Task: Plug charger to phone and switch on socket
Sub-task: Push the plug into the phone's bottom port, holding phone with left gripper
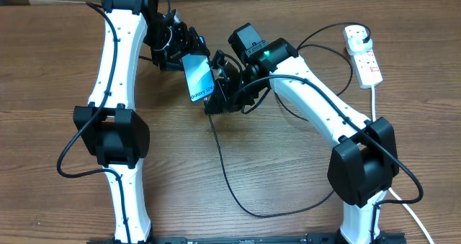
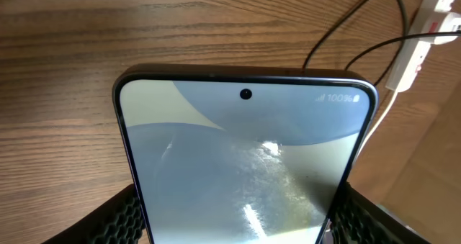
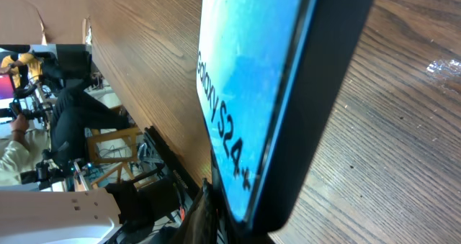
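My left gripper (image 1: pixel 184 57) grips the phone (image 1: pixel 199 78) and holds it tilted above the table. In the left wrist view the phone (image 2: pixel 245 150) fills the frame, its sides clamped between my padded fingers (image 2: pixel 119 219). My right gripper (image 1: pixel 215 100) is shut at the phone's lower edge, and the charger cable (image 1: pixel 220 157) runs out from under it. The connector tip is hidden. In the right wrist view the lit blue screen (image 3: pixel 252 78) with dark text stands right above my right gripper (image 3: pixel 216 222). The white socket (image 1: pixel 365 57) lies at the far right.
The black charger cable loops across the table's front middle (image 1: pixel 252 209) and back up toward the socket, where a white plug (image 1: pixel 358 34) sits. The thick white cord (image 1: pixel 374 100) runs down the right side past the right arm's base. Socket and cables (image 2: pixel 425 35) show top right in the left wrist view.
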